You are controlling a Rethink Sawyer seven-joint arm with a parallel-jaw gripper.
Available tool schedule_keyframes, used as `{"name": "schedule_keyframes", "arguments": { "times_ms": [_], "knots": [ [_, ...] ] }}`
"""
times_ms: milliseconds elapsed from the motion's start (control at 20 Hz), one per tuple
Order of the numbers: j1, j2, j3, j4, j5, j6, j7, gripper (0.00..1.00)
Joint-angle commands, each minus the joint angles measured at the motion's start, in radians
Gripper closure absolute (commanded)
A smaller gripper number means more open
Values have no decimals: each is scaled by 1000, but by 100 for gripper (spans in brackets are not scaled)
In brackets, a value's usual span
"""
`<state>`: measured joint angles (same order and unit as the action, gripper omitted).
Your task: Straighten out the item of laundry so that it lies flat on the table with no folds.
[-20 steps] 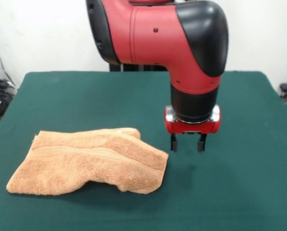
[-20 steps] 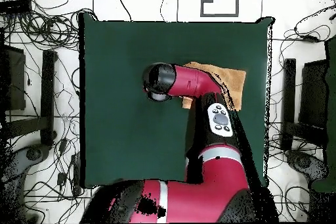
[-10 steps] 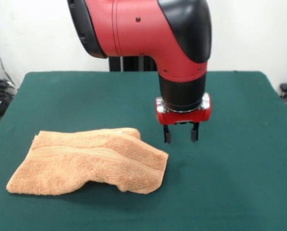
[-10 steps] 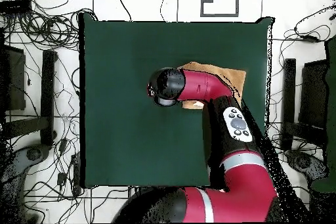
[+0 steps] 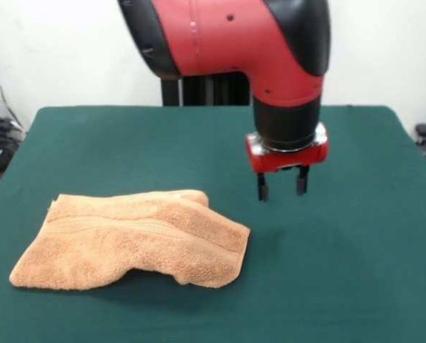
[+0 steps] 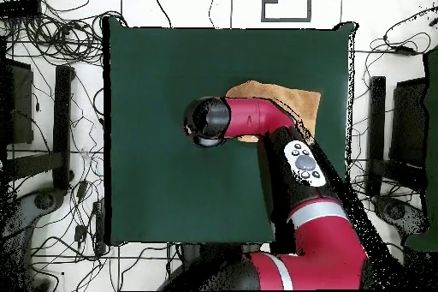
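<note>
Since the frame half a second back, gripper (image 5: 279,186) has shifted a little toward the picture's right in the front view and risen slightly; towel unchanged.

Gripper: both fingers hang straight down, a modest gap between them, nothing held. It hovers above bare green felt, clear of the cloth.

Orange-tan terry towel (image 5: 131,239): lies on the table (image 5: 356,279) toward the front view's lower left, folded over itself, upper layer draped across the lower with a woven band stripe running along it. Long axis runs roughly left–right in the front view. Its nearest corner, the right-hand folded end, sits near the gripper but apart from it, lower and to the left. In the overhead view only part of the towel (image 6: 291,98) shows past the arm; the wrist covers the gripper.

Judgement: task not yet begun on the cloth; fold remains. Unfolding likely needs the gripper carried left and down to that right-hand folded edge, to pinch the top layer only and draw it open.
</note>
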<state>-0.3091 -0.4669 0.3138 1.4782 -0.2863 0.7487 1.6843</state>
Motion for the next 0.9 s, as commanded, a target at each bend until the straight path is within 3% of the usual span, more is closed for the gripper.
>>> {"name": "schedule_keyframes", "arguments": {
  "times_ms": [50, 550, 700, 900],
  "knots": [
    [-4, 21, 195, 130, -111, 26, -300, 0],
    [-38, 76, 278, 124, -192, 31, -304, 0],
    [-37, 83, 282, 146, -197, 0, -237, 0],
    [15, 58, 226, 179, -206, -101, -33, 0]
  ]
}}
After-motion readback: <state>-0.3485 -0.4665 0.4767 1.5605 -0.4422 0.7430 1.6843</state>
